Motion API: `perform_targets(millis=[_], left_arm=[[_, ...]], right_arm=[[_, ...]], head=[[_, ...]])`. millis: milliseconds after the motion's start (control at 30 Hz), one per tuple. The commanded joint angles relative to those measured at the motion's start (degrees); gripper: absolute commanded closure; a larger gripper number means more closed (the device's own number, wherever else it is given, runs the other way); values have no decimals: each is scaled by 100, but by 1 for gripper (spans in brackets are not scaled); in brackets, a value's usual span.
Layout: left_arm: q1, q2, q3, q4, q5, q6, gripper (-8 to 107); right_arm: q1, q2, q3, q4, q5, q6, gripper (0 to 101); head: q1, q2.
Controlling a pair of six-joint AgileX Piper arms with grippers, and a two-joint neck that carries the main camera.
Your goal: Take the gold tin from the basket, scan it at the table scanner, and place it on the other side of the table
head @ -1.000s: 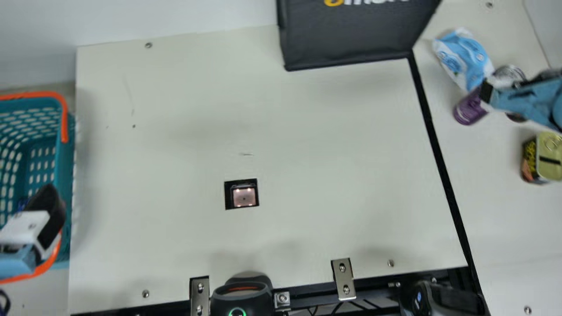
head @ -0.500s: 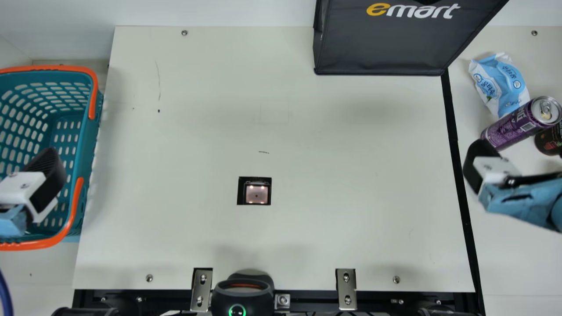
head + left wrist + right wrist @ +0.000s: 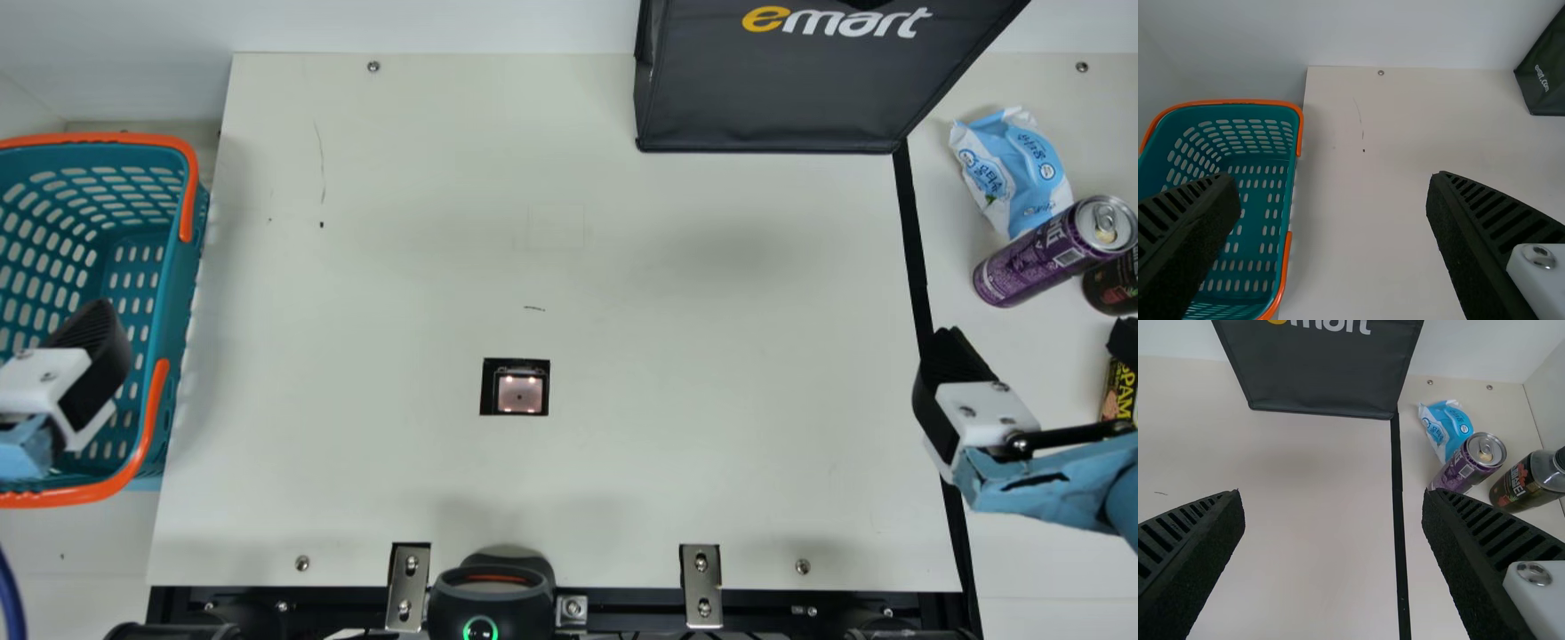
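Note:
My left gripper (image 3: 55, 382) hangs over the teal basket (image 3: 182, 293) in the main view. In the left wrist view the left gripper (image 3: 1333, 185) stands open, one finger above the basket (image 3: 1290, 200). At the right, my right gripper (image 3: 1036, 342) is open above the black strip's side; the right wrist view has the right gripper (image 3: 1335, 499) with a wide gap between its fingers. The gold tin (image 3: 1117, 391) stands on the right part of the table, partly hidden by the far finger and arm. The table scanner (image 3: 520, 394) is set in the middle of the table.
A purple can (image 3: 1036, 258), a dark bottle (image 3: 1111, 286) and a blue-white packet (image 3: 1013, 173) lie or stand at the right. A black bag (image 3: 791, 98) is at the back. A handheld scanner (image 3: 492, 596) sits at the front edge.
The camera has turned since the earliest frame. My right gripper has drawn back from beside the purple can toward the table's near side. The left arm has hardly moved over the last half second.

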Motion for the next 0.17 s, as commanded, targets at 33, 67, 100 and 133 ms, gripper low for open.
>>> perform_targets(millis=[33,67,100,133], left_arm=[[0,0,0,0,0,0,9],[0,0,0,0,0,0,9],[0,0,0,0,0,0,9],[0,0,0,0,0,0,9]], right_arm=[[0,0,0,0,0,0,6],[0,0,0,0,-6,0,6],[0,0,0,0,-6,0,6],[0,0,0,0,-6,0,6]], head=[[-175,9],[-175,9],[-175,9],[-175,9]])
